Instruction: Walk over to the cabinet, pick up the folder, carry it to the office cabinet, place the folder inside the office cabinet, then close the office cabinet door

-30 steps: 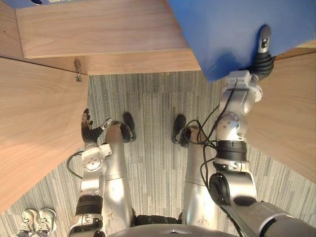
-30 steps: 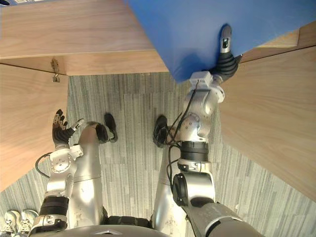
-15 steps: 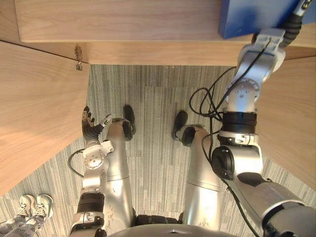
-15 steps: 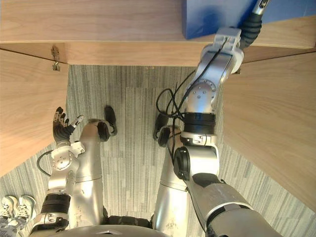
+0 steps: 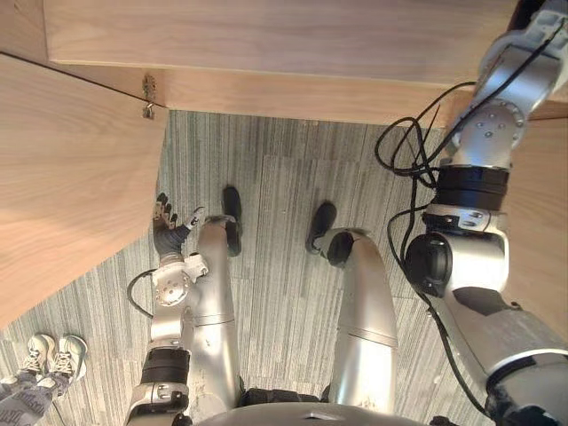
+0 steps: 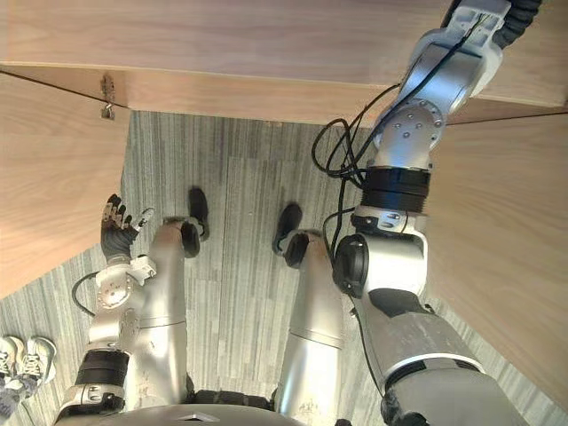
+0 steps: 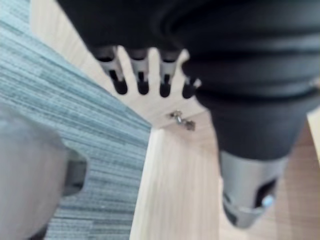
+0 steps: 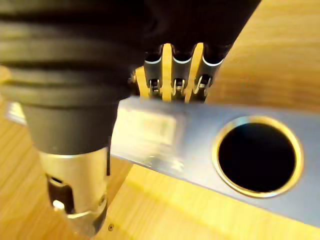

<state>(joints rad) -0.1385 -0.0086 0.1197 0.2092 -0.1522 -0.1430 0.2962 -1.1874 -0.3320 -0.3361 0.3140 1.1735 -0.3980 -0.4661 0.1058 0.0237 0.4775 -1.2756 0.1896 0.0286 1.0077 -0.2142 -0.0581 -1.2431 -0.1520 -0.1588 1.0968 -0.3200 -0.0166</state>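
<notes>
The folder (image 8: 200,145) lies in the wooden office cabinet (image 5: 266,44), its grey-blue spine with a label and a metal-ringed round hole facing my right wrist view. My right hand (image 8: 172,75) is at the spine's upper edge with straight fingers, their tips dipping behind it, and its thumb (image 8: 75,200) hangs off the folder. My right arm (image 5: 484,142) stretches up into the cabinet at the upper right of the eye views. My left hand (image 5: 164,229) hangs open and empty by my left side, beside the left cabinet door.
The cabinet's left door (image 5: 62,177) stands swung out on my left, with a metal hinge (image 5: 148,93) at its top corner. The right door (image 6: 506,231) stands out on my right. Grey striped carpet lies between them. A person's shoes (image 5: 49,355) stand at the lower left.
My right arm has carried the blue folder forward and up into the cabinet, past the eye views' top edge. The left hand has stayed where it was.
</notes>
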